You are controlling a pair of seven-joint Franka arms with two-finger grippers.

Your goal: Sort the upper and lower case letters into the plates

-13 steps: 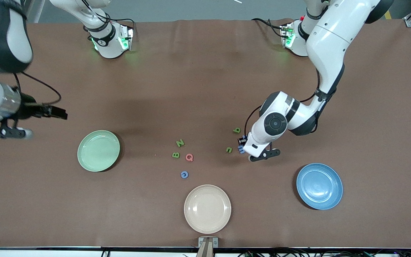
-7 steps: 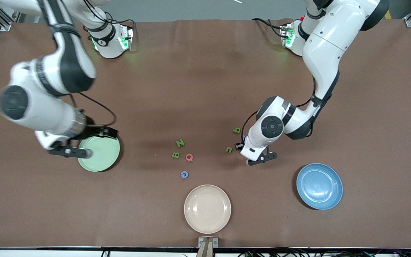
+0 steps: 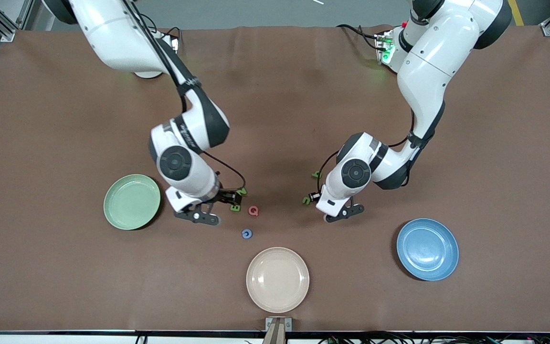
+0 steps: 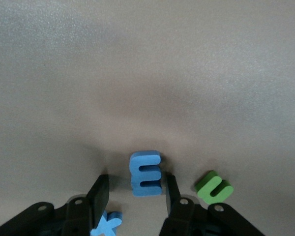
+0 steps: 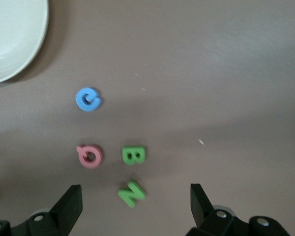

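The front camera sat high up and looked down on the whole brown worktop (image 3: 275,95), facing both robot bases. The left wrist camera looked down from very close, and the right wrist camera from a bit higher. The front and right wrist views shared the pink Q (image 3: 253,210) (image 5: 90,156).

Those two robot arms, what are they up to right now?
They are sorting letters into plates, and none is sorted yet. The left hand is low at the table, open, its fingers either side of the blue m. The right hand hangs open over the Z, by the B and Q. The green plate and blue plate hold nothing.
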